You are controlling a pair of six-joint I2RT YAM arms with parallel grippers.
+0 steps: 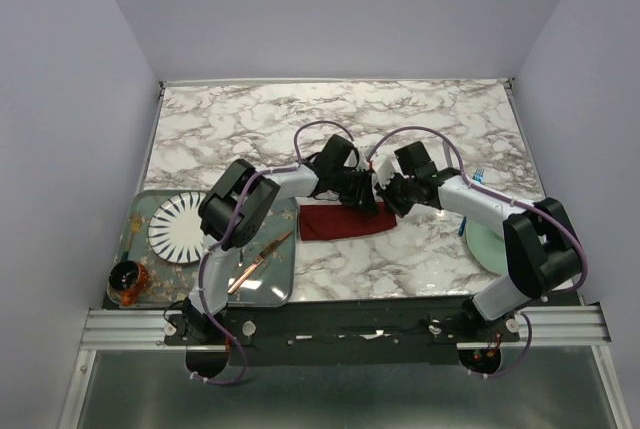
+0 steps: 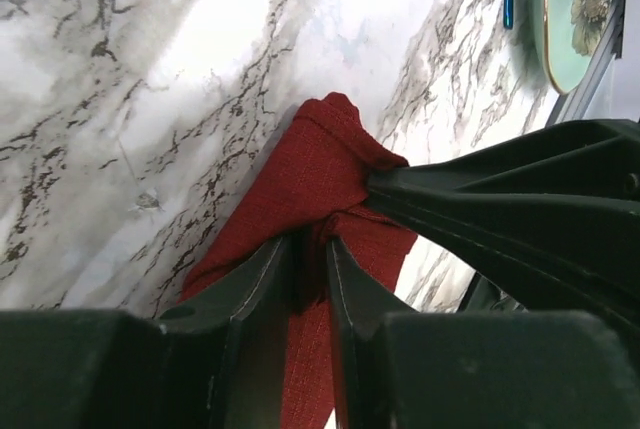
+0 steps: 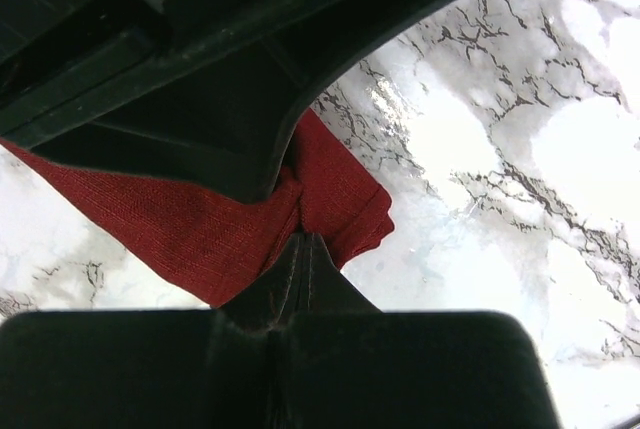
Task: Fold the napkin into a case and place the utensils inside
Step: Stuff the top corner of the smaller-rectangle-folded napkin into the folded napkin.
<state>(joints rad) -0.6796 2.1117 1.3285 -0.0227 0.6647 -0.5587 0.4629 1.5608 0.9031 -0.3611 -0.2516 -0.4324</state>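
Maroon napkin [image 1: 335,224] lying as a folded strip on the marble table [image 1: 250,119]; right gripper [image 3: 305,239] clamped shut on its bunched end; left gripper [image 2: 310,244] slightly parted astride a fold, grip impossible to tell.

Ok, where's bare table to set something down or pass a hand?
The marble is bare across its far half, and in the near strip between tray and teal plate. Crowded where left gripper and right gripper meet at the right end of the napkin.

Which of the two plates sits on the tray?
The white plate with black radial stripes, on the tray at the left; the pale green plate rests directly on the marble table at the right.
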